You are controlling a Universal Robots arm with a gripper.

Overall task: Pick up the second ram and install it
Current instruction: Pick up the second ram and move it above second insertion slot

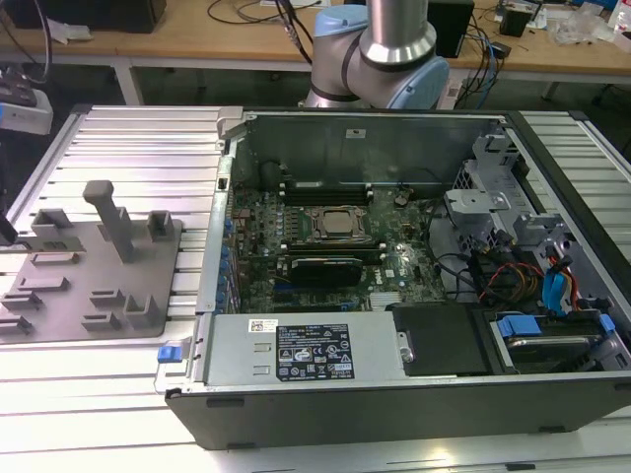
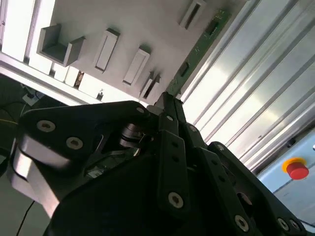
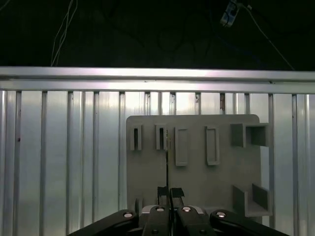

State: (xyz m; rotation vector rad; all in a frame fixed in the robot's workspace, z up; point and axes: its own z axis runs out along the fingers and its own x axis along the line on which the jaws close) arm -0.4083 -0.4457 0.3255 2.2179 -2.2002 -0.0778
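The second ram (image 2: 197,51) is a thin green circuit-board stick, seen nearly edge-on in the first wrist view only. My gripper (image 2: 166,101) is shut on one end of it, and the rest of the stick juts out past the black fingertips. In the first wrist view the ram (image 3: 167,157) is a thin line running from my gripper (image 3: 168,191) across the grey holder plate (image 3: 197,182), ending close to two narrow slot blocks (image 3: 160,137). I cannot tell whether it touches the plate. The open computer case (image 1: 325,345) lies at the exterior view's right, with long black slots (image 1: 325,185) beside the CPU socket (image 1: 335,223).
The grey holder plate (image 1: 89,286) with several raised blocks and a tall post (image 1: 110,212) rests on a ribbed aluminium table (image 1: 128,148). Cables and drive bays (image 1: 532,276) crowd the case's right side. A red button (image 2: 297,168) sits beyond the table. The arm's base (image 1: 380,59) stands behind the case.
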